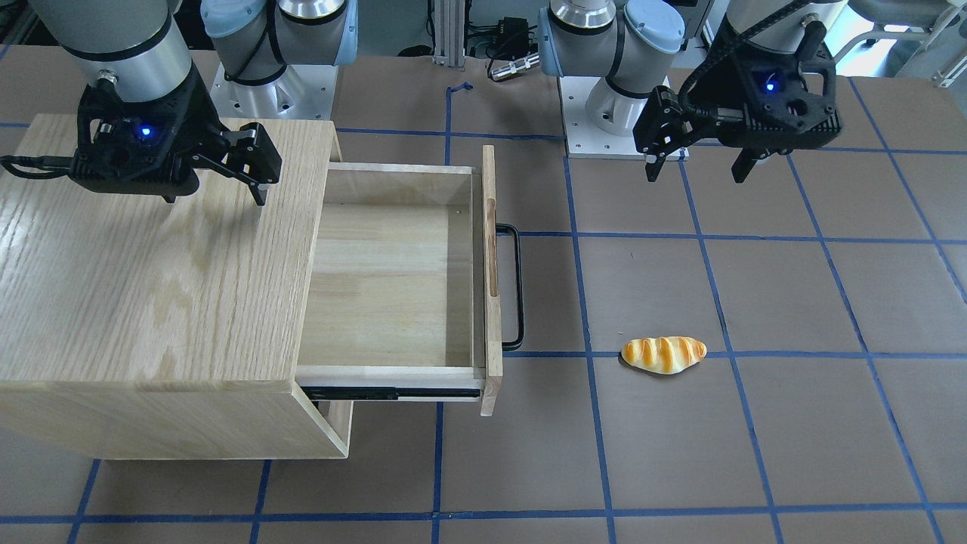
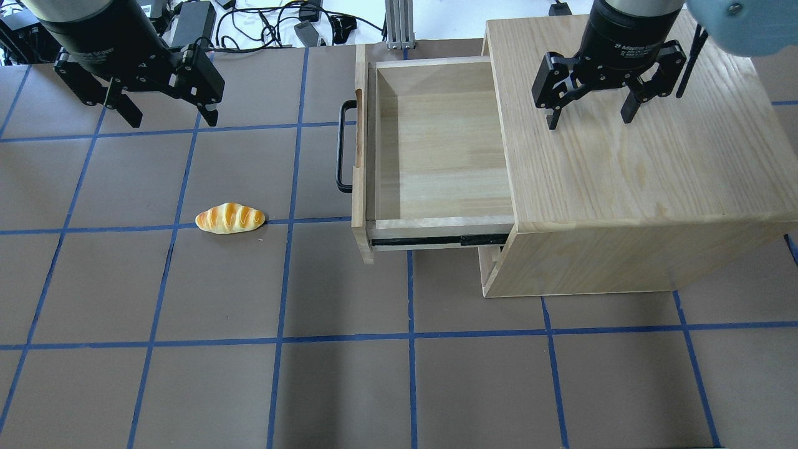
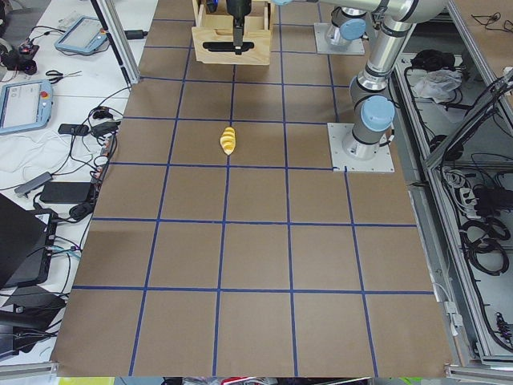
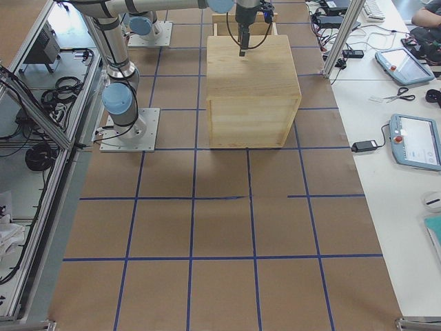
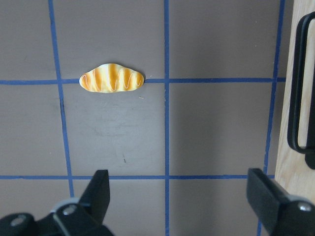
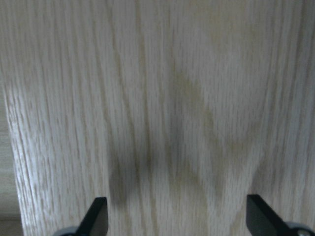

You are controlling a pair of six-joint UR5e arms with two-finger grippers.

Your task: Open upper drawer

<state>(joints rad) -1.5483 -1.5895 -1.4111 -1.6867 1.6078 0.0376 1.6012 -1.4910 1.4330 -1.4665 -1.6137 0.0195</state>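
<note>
Beside the left fingers, toward the right ones, the drawer stands drawn well out of the cabinet on its black slide. Its pale box is bare inside, and its handle faces the left fingers with a gap between them. By the look of it the opening is done, which would explain why both arms hang clear of it. The left fingers are spread wide around nothing and hover over the table. The right fingers are spread just as wide and also hold nothing; they point down above the cabinet's top, casting a shadow there, seemingly not touching, perhaps placed to steady the cabinet if it slid. A bread roll lies on the table near the left fingers, apart from the handle and farther out in the drawer's line of travel. Nothing stands directly before the front panel.
</note>
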